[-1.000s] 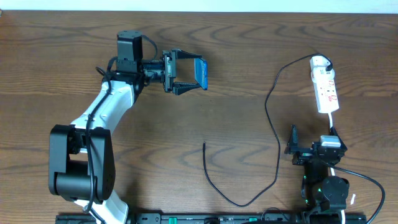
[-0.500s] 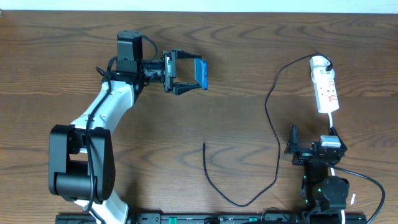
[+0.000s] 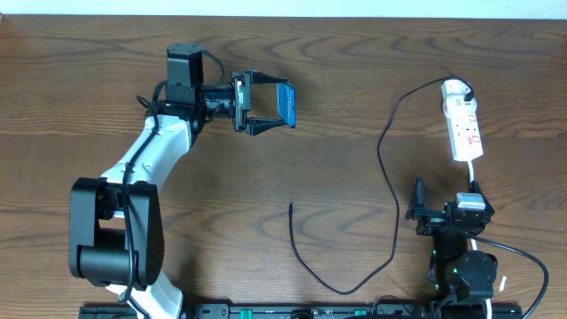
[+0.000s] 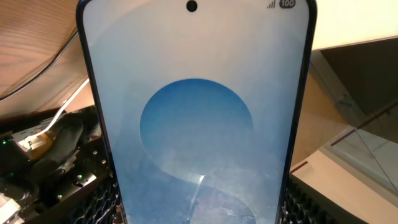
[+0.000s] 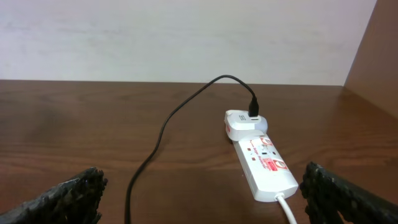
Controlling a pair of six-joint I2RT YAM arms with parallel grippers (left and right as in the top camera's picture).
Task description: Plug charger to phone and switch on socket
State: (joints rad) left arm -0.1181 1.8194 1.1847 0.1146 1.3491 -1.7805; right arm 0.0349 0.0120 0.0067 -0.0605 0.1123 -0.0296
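Phone is what your left pincer is grasping, up off the desk in the upper left-centre. It is turned on edge to the overhead camera. In the left wrist view its light-blue screen faces the lens and fills most of the frame. A round blue shape sits in the middle of it and a camera dot at the top. The textured fingertips press its two long edges at the bottom corners.

Moving right, the free tip of the charger lies bare on the desk near the centre, well apart from the phone. From there the thin black charger cable loops toward the near edge, then climbs toward the far right.

It ends in a black plug pushed into a white adapter. The adapter is seated at the far end of the white power strip. The strip lies flat at the right side, its white cord leaving the near end.

Your right pincer is released, fingers spread wide with nothing between them. It is near the strip's near end, not touching it. The right wrist view looks straight along the strip.
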